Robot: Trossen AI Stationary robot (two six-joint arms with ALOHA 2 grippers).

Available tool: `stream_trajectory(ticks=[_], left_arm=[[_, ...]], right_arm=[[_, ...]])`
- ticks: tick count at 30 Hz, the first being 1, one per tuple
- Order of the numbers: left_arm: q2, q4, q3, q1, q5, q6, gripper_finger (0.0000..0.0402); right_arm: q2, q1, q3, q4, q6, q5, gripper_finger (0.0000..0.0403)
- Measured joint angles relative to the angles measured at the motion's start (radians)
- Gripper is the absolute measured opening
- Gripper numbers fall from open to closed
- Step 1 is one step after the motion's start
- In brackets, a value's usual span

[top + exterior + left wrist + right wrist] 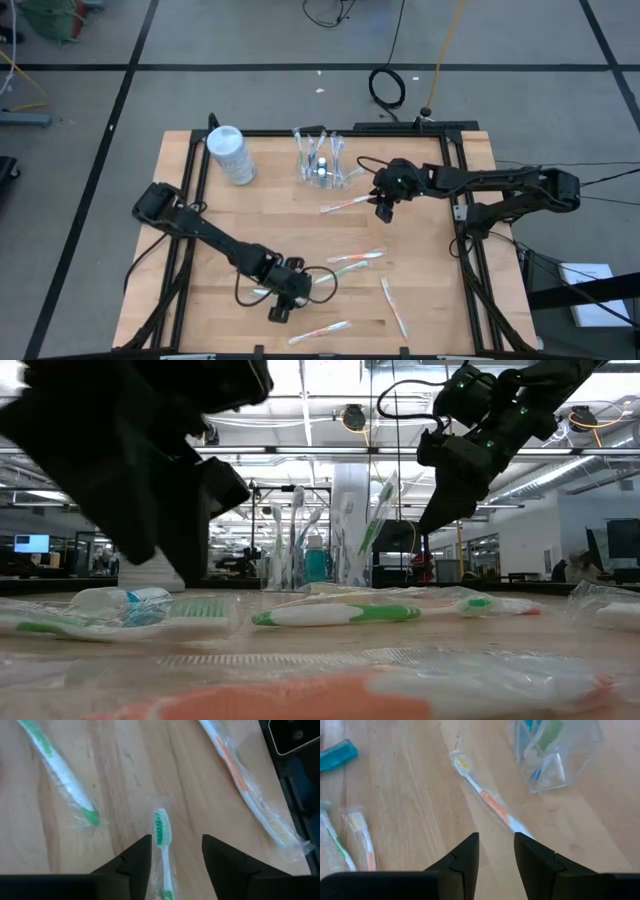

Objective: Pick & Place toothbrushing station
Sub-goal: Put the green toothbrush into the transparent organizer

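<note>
The worry from here is the wrapping. The left gripper (176, 857) hangs low over the near part of the table, straddling a slim white toothbrush with green bristles (161, 837), sealed in a clear crinkly wrapper and lying flat on the pale wooden table top (125, 775). If the fingers close too high they may pinch only film, and the brush could slide out or swing on the way to the small clear plastic cup (320, 160) at the far side — already crowded with upright brushes, so a tilted brush might catch on them or tip it over.

The left fingers (132, 862) stand apart on either side of the handle; nothing looks held yet. The right gripper (496, 851) hovers beside the cup over an orange-and-white wrapped toothbrush (490, 800), its fingers partly open and empty.
</note>
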Motion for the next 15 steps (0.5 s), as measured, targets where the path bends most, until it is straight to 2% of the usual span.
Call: stream_trajectory(ticks=[7,15], left_arm=[[0.01,-0.014,0.0,-0.037,-0.135,-0.076,0.0206],[0.111,0.077,0.004,-0.06,-0.087,-0.107,0.0188]], right_arm=[[0.0,0.066,-0.076,0.047,0.024,-0.001,0.0114],[0.0,0.118,-0.093,0.057,0.091,0.0,0.0114]])
